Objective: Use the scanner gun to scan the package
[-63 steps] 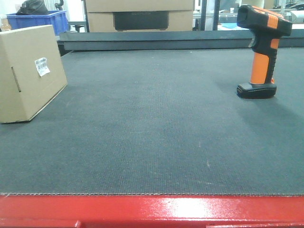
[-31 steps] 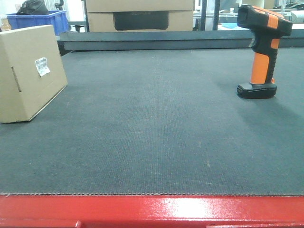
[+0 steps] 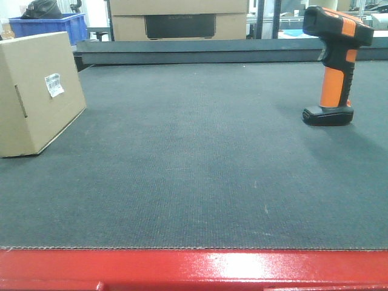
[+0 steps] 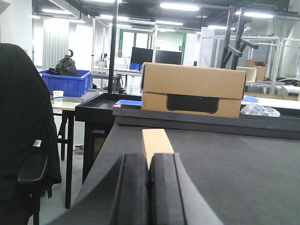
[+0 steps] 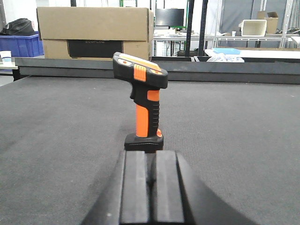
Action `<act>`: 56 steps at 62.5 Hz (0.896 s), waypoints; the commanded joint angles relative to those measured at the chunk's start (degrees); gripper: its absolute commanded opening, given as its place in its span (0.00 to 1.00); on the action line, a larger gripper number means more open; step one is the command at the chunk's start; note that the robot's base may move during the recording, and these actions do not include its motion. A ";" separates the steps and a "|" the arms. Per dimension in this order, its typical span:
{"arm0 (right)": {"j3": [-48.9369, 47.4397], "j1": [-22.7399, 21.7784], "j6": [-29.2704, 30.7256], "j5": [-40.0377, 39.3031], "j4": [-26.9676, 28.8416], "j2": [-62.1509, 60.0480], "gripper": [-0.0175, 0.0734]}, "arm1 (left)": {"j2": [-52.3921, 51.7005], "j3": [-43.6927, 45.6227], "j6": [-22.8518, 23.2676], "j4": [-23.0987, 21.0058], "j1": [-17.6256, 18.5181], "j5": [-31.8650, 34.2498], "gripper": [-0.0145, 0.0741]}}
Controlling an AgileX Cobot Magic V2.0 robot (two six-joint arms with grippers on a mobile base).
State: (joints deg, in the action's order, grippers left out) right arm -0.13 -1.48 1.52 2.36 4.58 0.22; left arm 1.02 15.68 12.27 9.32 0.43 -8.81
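The package (image 3: 37, 91), a small tan cardboard box with a white barcode sticker, rests at the left of the dark mat. In the left wrist view its narrow top (image 4: 156, 140) shows straight ahead of my left gripper (image 4: 149, 165), which is shut and empty, short of the box. The scanner gun (image 3: 334, 63) stands upright on its black base at the right of the mat, head pointing left. In the right wrist view the scanner gun (image 5: 143, 101) stands just beyond my right gripper (image 5: 146, 159), shut with nothing in it. Neither gripper appears in the front view.
A larger cardboard box with a dark panel (image 3: 179, 19) sits behind the mat's raised back rail (image 3: 212, 50). A blue bin (image 3: 48, 25) is at the back left. A red edge (image 3: 194, 270) borders the mat's front. A black chair (image 4: 23, 140) stands left of the table.
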 commanded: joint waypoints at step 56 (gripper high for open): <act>0.13 -0.11 -0.29 -1.25 -0.35 -0.22 0.01 | -1.02 -15.68 -9.24 -10.06 0.89 10.20 0.04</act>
State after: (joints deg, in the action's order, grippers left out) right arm 0.00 -1.48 1.52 2.22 4.58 0.22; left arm 0.29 0.30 1.83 -1.32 1.02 -1.26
